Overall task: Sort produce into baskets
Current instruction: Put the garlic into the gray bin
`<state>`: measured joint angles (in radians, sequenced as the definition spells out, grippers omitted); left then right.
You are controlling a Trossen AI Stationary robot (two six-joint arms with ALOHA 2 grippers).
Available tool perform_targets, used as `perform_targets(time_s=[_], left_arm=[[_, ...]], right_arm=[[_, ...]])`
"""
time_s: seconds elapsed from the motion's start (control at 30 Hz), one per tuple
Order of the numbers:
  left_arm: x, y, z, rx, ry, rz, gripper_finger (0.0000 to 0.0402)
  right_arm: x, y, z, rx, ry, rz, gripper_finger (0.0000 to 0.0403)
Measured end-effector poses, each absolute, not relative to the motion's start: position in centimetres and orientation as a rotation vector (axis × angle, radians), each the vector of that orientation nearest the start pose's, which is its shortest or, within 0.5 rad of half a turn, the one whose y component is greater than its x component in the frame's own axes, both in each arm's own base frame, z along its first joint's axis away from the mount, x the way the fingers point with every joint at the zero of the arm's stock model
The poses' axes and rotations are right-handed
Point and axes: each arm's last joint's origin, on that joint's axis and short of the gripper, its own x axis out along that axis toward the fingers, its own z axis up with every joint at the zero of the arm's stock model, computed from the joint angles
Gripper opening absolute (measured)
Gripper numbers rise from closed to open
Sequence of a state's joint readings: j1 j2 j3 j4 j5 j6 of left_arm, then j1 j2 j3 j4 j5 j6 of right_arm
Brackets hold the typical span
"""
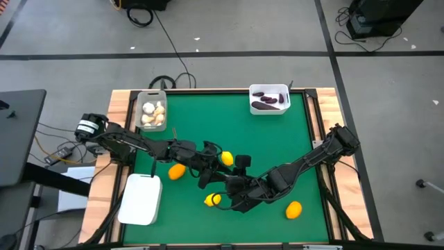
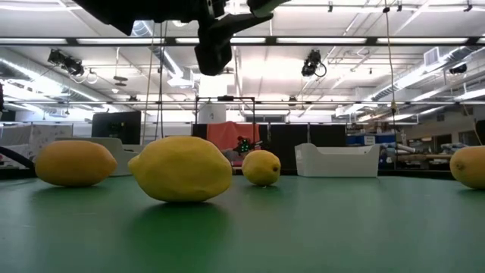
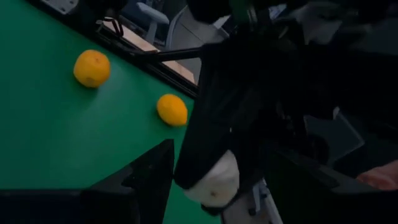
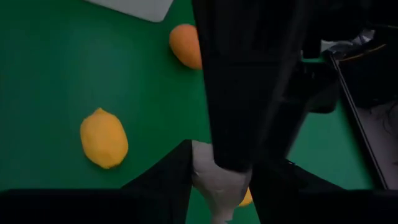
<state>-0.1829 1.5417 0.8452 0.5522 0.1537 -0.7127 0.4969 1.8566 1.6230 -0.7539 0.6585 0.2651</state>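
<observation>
Both dark arms meet over the middle of the green table (image 1: pixel 277 139). The left gripper (image 1: pixel 206 172) and right gripper (image 1: pixel 225 189) face each other, and each wrist view shows a small off-white garlic-like bulb (image 3: pixel 214 182) pinched between dark fingers — which pincer actually bears it cannot be told. Beneath them lies an oval yellow lemon (image 1: pixel 212 200); a second lemon (image 1: pixel 227 158) lies just beyond, and two round orange fruits (image 1: pixel 177 171) (image 1: pixel 293 209) flank the pair. A greyish translucent bin (image 1: pixel 150 112) holds garlic bulbs; a white plastic bin (image 1: pixel 269 99) holds dark purple eggplant pieces; another white bin (image 1: pixel 140 199) sits near the left edge. Behind — a workshop hall with ceiling lights.
</observation>
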Motion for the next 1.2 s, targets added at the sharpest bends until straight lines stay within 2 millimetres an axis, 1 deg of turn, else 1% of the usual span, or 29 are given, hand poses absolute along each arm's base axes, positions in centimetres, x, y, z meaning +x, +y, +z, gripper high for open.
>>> perform_targets(time_s=[0.2, 0.3, 0.4, 0.57, 0.63, 0.67, 0.77, 0.87, 1.0, 1.07, 1.1, 1.13, 1.2], left_arm=[[32.8, -6.6, 24.1, -0.728, 0.274, -0.281, 0.0240], [32.8, -6.6, 24.2, -0.730, 0.272, -0.285, 0.0231], [32.8, -6.6, 24.2, -0.736, 0.274, -0.286, 0.0206], [32.8, -6.5, 24.1, -0.745, 0.280, -0.280, 0.0142], [32.9, -6.2, 24.0, -0.754, 0.286, -0.272, 0.0120], [32.9, -5.9, 23.9, -0.761, 0.297, -0.264, 0.0113], [33.0, -4.6, 23.3, -0.778, 0.352, -0.210, 0.0108], [33.0, -3.1, 22.9, -0.790, 0.385, -0.192, 0.0119], [32.9, -1.4, 22.7, -0.803, 0.420, -0.202, 0.0126], [32.8, -0.6, 22.8, -0.810, 0.419, -0.193, 0.0126], [32.9, -0.3, 23.1, -0.813, 0.411, -0.197, 0.0127], [32.9, 0.0, 23.2, -0.815, 0.407, -0.194, 0.0127], [32.8, 0.4, 23.0, -0.822, 0.422, -0.202, 0.0127]], right_arm=[[36.3, 17.0, 28.6, -0.259, 0.747, -0.273, 0.0149], [36.6, 16.7, 28.7, -0.235, 0.725, -0.305, 0.0149], [36.7, 16.6, 28.7, -0.225, 0.719, -0.301, 0.0149], [36.7, 16.6, 28.7, -0.197, 0.711, -0.316, 0.0150], [36.8, 16.3, 28.7, -0.126, 0.710, -0.341, 0.0154], [36.8, 16.0, 28.6, -0.051, 0.720, -0.352, 0.0157], [37.3, 14.5, 28.2, 0.194, 0.798, -0.346, 0.0173], [37.6, 13.4, 27.8, 0.320, 0.826, -0.365, 0.0197], [37.6, 12.7, 28.1, 0.465, 0.824, -0.409, 0.0234], [36.8, 12.3, 28.2, 0.506, 0.908, -0.385, 0.0254], [36.5, 12.3, 28.5, 0.505, 0.915, -0.375, 0.0263], [36.2, 12.3, 28.9, 0.502, 0.907, -0.368, 0.0271], [34.8, 11.9, 30.2, 0.445, 0.914, -0.394, 0.0285]])
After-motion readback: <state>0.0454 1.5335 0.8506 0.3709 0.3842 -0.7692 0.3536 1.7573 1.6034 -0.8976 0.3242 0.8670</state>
